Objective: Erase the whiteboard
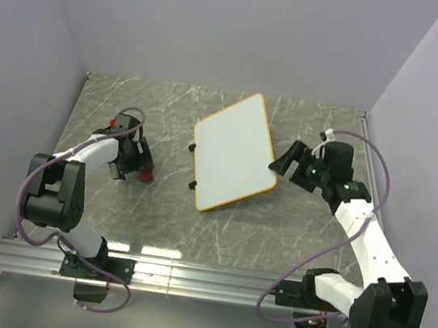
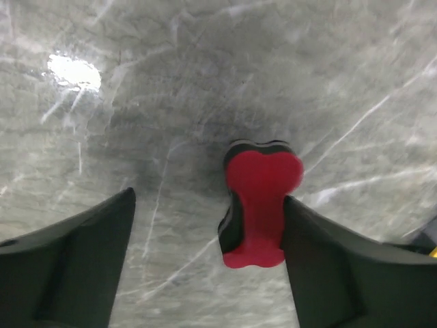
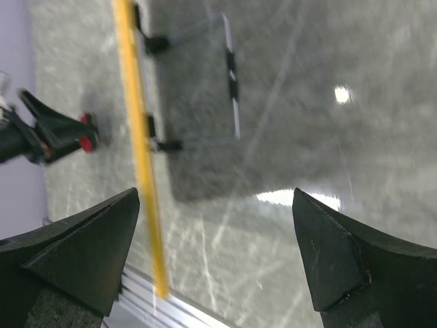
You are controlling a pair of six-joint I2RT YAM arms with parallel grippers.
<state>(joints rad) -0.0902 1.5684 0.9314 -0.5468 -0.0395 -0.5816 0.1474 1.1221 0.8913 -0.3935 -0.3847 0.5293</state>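
The whiteboard (image 1: 233, 154), white with an orange-yellow rim, lies at an angle in the middle of the table, and its face shows no marks. My right gripper (image 1: 285, 159) stands open just off its right edge. In the right wrist view the rim (image 3: 140, 137) runs as a blurred yellow strip past the left finger, inside the wide gap of the right gripper (image 3: 215, 195). My left gripper (image 1: 134, 160) is at the left, open. The red eraser block (image 2: 259, 205) stands on the table against its right finger (image 2: 328, 260), far from the other finger.
Small black clips (image 1: 191, 185) stick out from the board's left edge. Grey walls close in the table on the left, back and right. A metal rail (image 1: 203, 276) runs along the near edge between the arm bases.
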